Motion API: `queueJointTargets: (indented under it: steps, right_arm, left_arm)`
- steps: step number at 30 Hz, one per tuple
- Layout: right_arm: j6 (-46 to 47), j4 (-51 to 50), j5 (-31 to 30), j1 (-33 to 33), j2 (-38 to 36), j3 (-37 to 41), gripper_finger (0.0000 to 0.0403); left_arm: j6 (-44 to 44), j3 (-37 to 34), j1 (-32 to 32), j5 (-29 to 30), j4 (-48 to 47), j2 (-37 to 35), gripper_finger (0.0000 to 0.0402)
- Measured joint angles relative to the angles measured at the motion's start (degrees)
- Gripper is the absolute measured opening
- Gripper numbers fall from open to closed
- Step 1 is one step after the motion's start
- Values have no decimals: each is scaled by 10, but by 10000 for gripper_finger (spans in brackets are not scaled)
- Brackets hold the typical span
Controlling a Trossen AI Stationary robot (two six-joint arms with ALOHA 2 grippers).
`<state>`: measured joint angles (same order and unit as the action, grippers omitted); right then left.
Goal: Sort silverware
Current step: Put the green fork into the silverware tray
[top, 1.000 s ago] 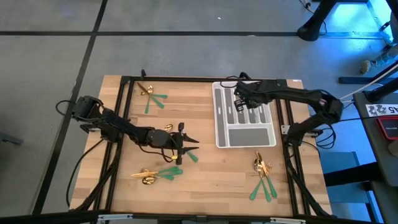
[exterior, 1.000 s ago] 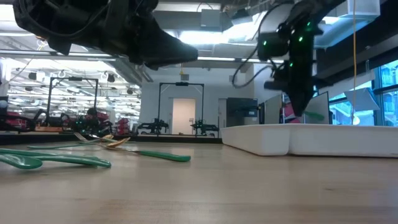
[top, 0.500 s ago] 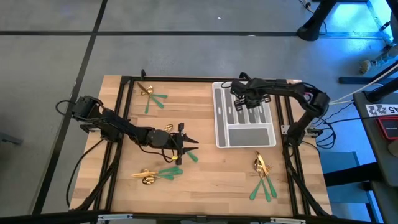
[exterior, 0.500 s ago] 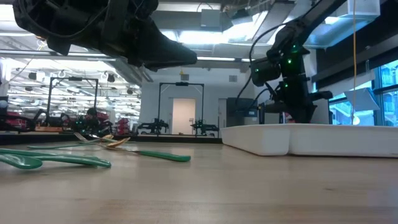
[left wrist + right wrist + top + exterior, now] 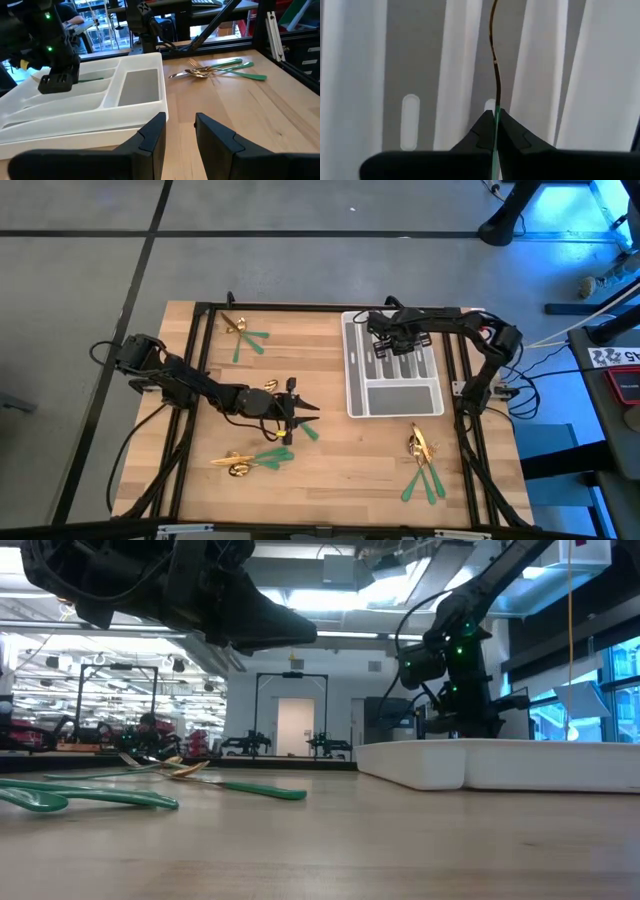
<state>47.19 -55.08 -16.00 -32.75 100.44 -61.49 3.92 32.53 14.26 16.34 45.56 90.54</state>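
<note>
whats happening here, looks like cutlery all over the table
Two robot arms are sorting silverware into a white slotted tray. The right gripper is down over the tray's long slots, shut on one green-handled piece seen edge-on, gold end hanging into a slot. The left gripper hovers mid-table with its fingers apart, holding nothing. Unsorted piles lie at the table's far left, near left and near right.

Shiny gold metal silverware (image 5: 424,450), matt white plastic tray (image 5: 355,395), smooth pale wood table (image 5: 330,460).
</note>
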Motion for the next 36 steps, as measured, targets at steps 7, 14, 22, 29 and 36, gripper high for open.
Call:
queueJointTargets:
  steps: [7, 14, 22, 29, 36]
  right_arm:
    - [3, -3, -13, -13, 0, 0, 7]
    - [1, 8, -3, -27, 0, 0, 20]
    - [-1, 23, -3, -25, 0, 0, 81]
    - [-66, 4, -2, -30, -1, -16, 143]
    - [-160, -3, -6, -14, -37, -57, 174]
  left_arm:
    - [6, 0, 0, 0, 1, 0, 95]
    - [4, 0, 0, 0, 1, 0, 95]
    - [-1, 0, 0, 0, 1, 0, 95]
    - [-12, 0, 0, 0, 1, 0, 95]
    - [-28, 0, 0, 0, 1, 0, 95]
